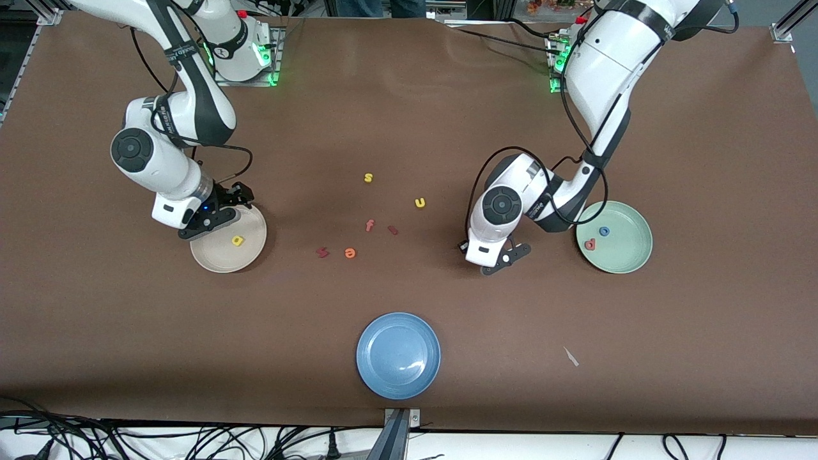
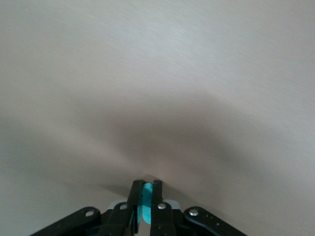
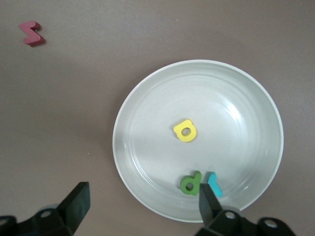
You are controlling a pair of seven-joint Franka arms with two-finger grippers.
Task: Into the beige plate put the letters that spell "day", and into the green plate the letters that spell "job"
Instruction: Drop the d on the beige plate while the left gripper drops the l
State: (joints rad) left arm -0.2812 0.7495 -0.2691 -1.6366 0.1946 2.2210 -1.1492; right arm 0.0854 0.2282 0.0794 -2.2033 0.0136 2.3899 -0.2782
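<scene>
We judge the "day" set complete: the yellow letter (image 3: 186,130), green letter (image 3: 191,182) and teal "y" (image 3: 213,184) lie in the beige plate (image 3: 147,113), under the right claw (image 3: 142,204), which hangs wide open and empty. The left claw (image 2: 145,194), low over the worktop (image 1: 409,115) beside the green plate (image 1: 629,252), is clamped on a teal piece (image 2: 146,204), which we judge to be the "j". Next, we carry it over that plate, where the blue "o" (image 1: 604,231) and salmon letter (image 1: 590,244) lie, and release it.

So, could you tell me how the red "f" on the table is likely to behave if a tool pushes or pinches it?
The red "f" lies flat on the brown table, so it probably slides rather than rolls. It looks tiny and foam-like, likely very light. Its thin profile may make pinching fiddly.
</scene>
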